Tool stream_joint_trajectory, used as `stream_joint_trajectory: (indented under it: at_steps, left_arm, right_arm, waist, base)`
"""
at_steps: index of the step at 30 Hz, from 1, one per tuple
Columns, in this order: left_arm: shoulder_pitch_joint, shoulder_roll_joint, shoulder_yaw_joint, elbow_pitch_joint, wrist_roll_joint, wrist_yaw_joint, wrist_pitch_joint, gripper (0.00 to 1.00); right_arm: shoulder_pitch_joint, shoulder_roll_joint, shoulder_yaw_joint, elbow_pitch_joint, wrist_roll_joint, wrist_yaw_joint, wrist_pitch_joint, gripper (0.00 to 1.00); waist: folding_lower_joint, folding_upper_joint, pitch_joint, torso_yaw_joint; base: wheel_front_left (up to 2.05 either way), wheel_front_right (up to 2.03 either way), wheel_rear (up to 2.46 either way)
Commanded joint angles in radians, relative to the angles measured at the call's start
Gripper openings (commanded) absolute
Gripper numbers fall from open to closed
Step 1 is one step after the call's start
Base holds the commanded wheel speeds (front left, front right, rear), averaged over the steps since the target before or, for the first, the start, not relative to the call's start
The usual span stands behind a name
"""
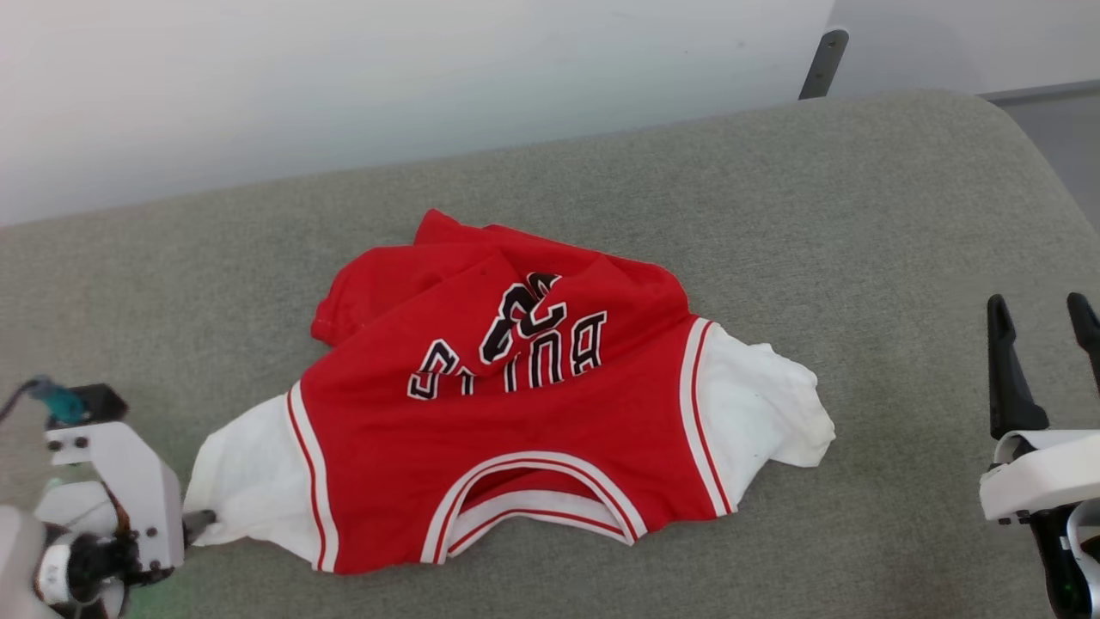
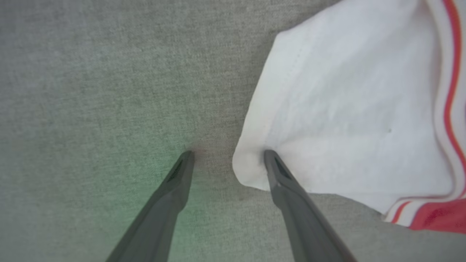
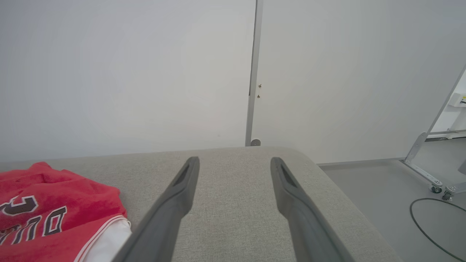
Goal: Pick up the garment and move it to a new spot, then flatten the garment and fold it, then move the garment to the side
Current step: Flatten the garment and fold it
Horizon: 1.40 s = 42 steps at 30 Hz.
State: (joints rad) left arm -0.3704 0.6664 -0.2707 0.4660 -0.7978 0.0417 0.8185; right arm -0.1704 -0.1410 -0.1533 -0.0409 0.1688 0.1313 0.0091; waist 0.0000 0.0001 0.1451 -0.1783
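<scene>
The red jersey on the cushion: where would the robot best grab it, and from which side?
Probably by the white sleeves: the left sleeve and right sleeve stick out flat beyond the rumpled red body of the garment, offering free edges. Each gripper could come from its own outer side, low along the cushion; the open left gripper is at its sleeve's corner.

A grey upholstered surface [image 1: 859, 215] with a rounded corner stood against a white wall [image 1: 344, 86]; a thin grey vertical strip [image 3: 253, 72] ran up that wall; to the side lay grey floor [image 3: 382, 196], a looped black cable [image 3: 411, 214] and a metal frame [image 3: 418, 173] on casters.
</scene>
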Motion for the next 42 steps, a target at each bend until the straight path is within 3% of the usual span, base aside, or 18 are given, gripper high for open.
stream_joint_trajectory:
  at_steps: [1,2,3,4,5,12,16,24,36,38,42]
  left_arm:
    - [0.02,-0.02,0.0,0.017,-0.017,0.008,0.01,1.0]
    - [0.022,-0.035,0.009,0.026,-0.036,0.014,0.014,1.0]
    - [0.025,-0.047,0.011,0.031,-0.05,0.01,0.021,0.55]
    - [0.028,-0.057,0.013,0.034,-0.064,0.008,0.029,0.22]
    - [0.032,-0.066,0.014,0.039,-0.075,0.012,0.042,0.0]
    - [0.016,-0.063,0.002,0.016,-0.073,-0.001,0.048,0.0]
    - [-0.01,-0.07,0.001,-0.005,-0.071,-0.003,0.035,0.0]
    - [-0.062,-0.095,-0.016,-0.018,-0.054,-0.021,0.005,0.0]
    - [-0.12,-0.132,-0.045,-0.002,-0.045,-0.045,-0.022,0.0]
    - [-0.122,-0.134,-0.048,0.006,-0.043,-0.049,-0.024,0.0]
    - [-0.139,-0.135,-0.055,0.022,-0.042,-0.058,-0.019,0.0]
  right_arm:
    - [0.001,0.0,-0.003,-0.008,0.003,-0.001,0.003,1.0]
    - [0.004,0.0,-0.006,-0.014,0.003,-0.001,0.005,1.0]
    - [0.007,0.001,-0.009,-0.019,0.003,-0.001,0.007,1.0]
    - [0.011,0.001,-0.012,-0.025,0.003,-0.001,0.007,1.0]
    - [0.015,0.002,-0.015,-0.031,0.004,-0.001,0.011,1.0]
    - [0.02,-0.031,0.03,-0.056,0.056,-0.001,0.088,1.0]
    - [0.0,-0.057,0.072,-0.027,0.099,-0.001,0.194,1.0]
    - [-0.06,-0.103,0.194,0.135,0.187,-0.001,0.404,1.0]
    - [-0.141,-0.116,0.297,0.406,0.265,-0.001,0.575,1.0]
    - [-0.147,-0.12,0.318,0.443,0.27,-0.001,0.608,0.0]
    - [-0.17,-0.127,0.32,0.467,0.31,-0.001,0.668,0.0]
  waist:
    - [0.0,-0.0001,0.003,-0.003]
    - [0.0,-0.0001,0.004,-0.004]
    - [0.0,-0.0001,0.004,-0.005]
    - [0.0,-0.0001,0.005,-0.005]
    - [0.0,-0.0001,0.006,-0.006]
    - [0.0,-0.0001,0.016,0.008]
    - [0.0,-0.0001,0.031,0.021]
    - [0.0,-0.0001,0.074,0.056]
    - [0.0,-0.0001,0.116,0.097]
    - [0.0,-0.0001,0.118,0.099]
    - [0.0,-0.0001,0.116,0.102]
  base:
    - [0.0,0.0,0.0]
    - [0.0,0.0,0.0]
    - [0.0,0.0,0.0]
    - [0.0,0.0,0.0]
    - [0.0,0.0,0.0]
    - [0.0,0.0,0.0]
    - [0.0,0.0,0.0]
    - [0.0,0.0,0.0]
    - [0.0,0.0,0.0]
    - [0.0,0.0,0.0]
    - [0.0,0.0,0.0]
